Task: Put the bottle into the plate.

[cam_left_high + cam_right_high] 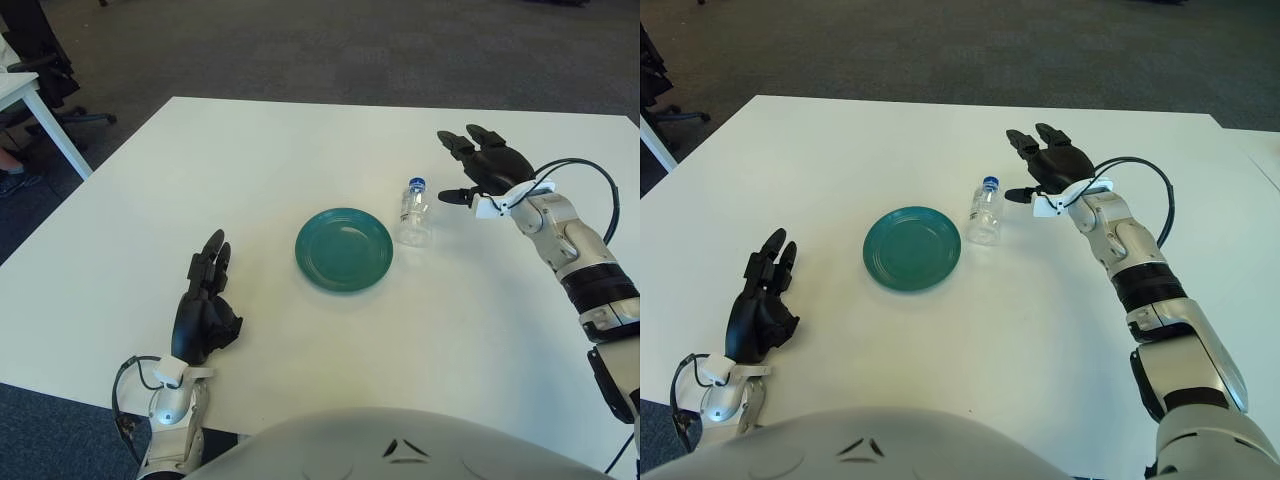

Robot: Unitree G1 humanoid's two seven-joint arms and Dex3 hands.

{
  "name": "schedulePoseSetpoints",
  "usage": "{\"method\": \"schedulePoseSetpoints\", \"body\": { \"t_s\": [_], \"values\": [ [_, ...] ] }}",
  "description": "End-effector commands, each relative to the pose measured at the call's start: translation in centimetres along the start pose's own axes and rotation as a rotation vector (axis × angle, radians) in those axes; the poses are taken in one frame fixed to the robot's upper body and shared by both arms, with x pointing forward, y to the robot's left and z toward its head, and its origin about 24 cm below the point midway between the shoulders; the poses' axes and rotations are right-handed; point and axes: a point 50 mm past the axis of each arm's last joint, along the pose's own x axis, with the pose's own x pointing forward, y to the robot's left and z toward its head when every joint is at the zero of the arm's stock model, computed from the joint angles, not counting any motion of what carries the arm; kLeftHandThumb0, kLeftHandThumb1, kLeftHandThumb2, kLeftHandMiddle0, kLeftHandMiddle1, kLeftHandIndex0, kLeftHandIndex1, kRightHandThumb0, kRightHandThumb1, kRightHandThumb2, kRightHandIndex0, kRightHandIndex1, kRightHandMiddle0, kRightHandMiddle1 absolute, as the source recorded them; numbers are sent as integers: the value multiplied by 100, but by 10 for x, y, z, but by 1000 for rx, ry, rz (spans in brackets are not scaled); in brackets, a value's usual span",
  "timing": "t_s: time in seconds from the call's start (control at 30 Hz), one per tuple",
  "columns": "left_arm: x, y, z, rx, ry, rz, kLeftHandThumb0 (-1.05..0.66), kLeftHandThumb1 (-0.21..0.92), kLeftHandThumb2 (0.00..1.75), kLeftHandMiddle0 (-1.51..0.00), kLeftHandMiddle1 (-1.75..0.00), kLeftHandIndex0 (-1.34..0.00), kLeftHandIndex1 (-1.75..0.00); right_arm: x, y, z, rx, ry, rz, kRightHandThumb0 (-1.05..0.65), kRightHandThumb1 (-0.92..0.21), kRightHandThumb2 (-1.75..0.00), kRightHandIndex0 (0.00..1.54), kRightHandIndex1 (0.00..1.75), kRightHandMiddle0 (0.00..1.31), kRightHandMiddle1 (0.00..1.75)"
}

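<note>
A small clear bottle with a blue cap lies on the white table, just right of an empty teal plate. My right hand hovers a little to the right of the bottle and above it, fingers spread, touching nothing. A short gap separates its thumb from the bottle. My left hand shows near the table's front left, well away from the plate, fingers relaxed and holding nothing.
Beyond the table lies dark carpet. At the far left stand a white desk and an office chair. A black cable loops off my right wrist.
</note>
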Motion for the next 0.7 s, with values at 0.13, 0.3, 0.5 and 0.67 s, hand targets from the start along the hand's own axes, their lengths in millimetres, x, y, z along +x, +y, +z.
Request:
{"method": "schedulePoseSetpoints", "body": {
  "t_s": [0.13, 0.3, 0.5, 0.67],
  "values": [
    [43, -29, -8, -35, 30, -80, -88, 92, 103, -18, 0, 0, -46, 7, -18, 6, -115, -99, 1, -105, -92, -60, 4, 1, 1, 22],
    [45, -34, -8, -42, 33, -84, -89, 92, 103, -18, 0, 0, -44, 10, -24, 10, -144, -141, 3, -105, -92, -61, 5, 1, 0, 23],
    [47, -37, -10, -52, 39, -88, -89, 92, 104, -19, 0, 0, -44, 13, -31, 13, -175, -177, 8, -105, -92, -61, 5, 1, 0, 24],
    [47, -39, -10, -56, 38, -92, -90, 92, 104, -19, 0, 0, -43, 15, -35, 15, -191, -194, 14, -105, -92, -62, 5, 0, 0, 25]
  ]
}}
